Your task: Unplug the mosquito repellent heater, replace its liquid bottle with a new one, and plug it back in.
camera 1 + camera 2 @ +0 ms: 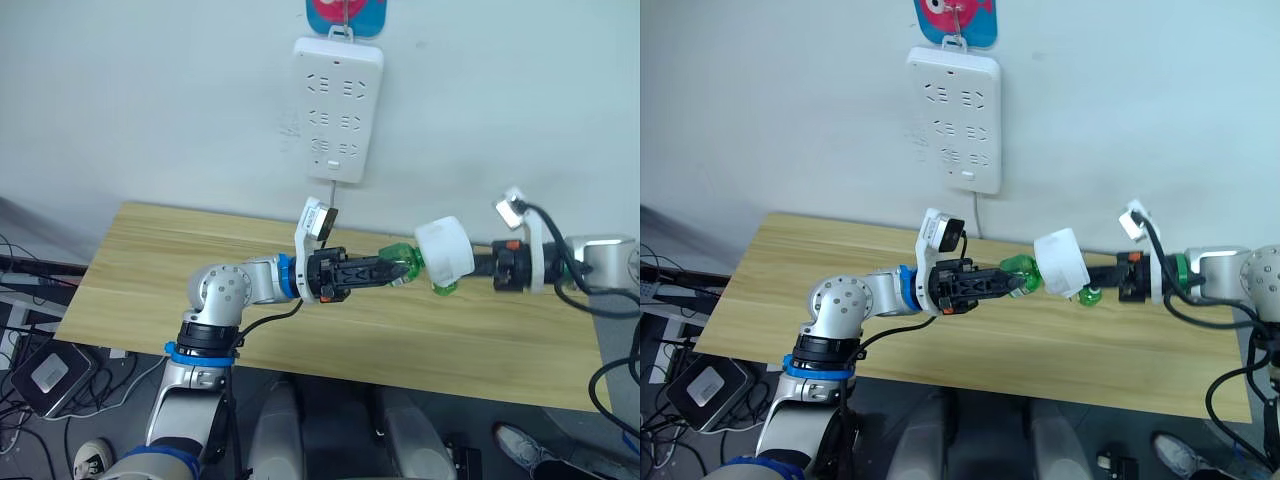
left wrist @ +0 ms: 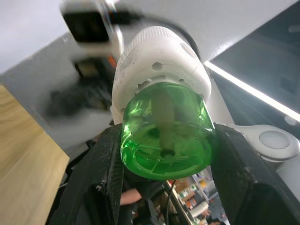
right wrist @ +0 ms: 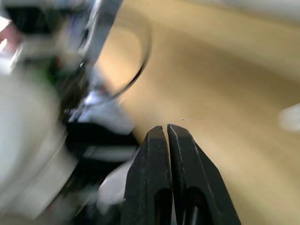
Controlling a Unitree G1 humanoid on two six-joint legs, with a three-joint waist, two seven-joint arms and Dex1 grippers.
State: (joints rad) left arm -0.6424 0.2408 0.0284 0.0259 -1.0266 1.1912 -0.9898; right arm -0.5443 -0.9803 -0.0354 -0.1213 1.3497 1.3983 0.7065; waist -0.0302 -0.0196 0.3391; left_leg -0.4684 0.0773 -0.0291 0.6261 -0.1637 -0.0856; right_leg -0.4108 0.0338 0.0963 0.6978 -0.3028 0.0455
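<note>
Now left gripper (image 1: 398,268) fingers pinching smooth green translucent liquid bottle (image 1: 402,262), seated in rounded white plastic heater (image 1: 445,250), above wooden table (image 1: 300,330). Right gripper (image 3: 167,133) fingers pressed together, heater at nine o'clock of them. Second green bottle (image 1: 444,288) at the heater's six o'clock.

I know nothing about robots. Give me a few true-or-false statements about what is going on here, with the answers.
1. The left gripper is clamped on a green bottle. True.
2. The mosquito repellent heater is plugged into the power strip. False: it is in the air over the wooden table, and the strip's sockets are empty.
3. The power strip hangs on the wall above the table. True.
4. The clamped bottle wears a white screw cap. False: its top end meets the heater, with no cap visible.
</note>
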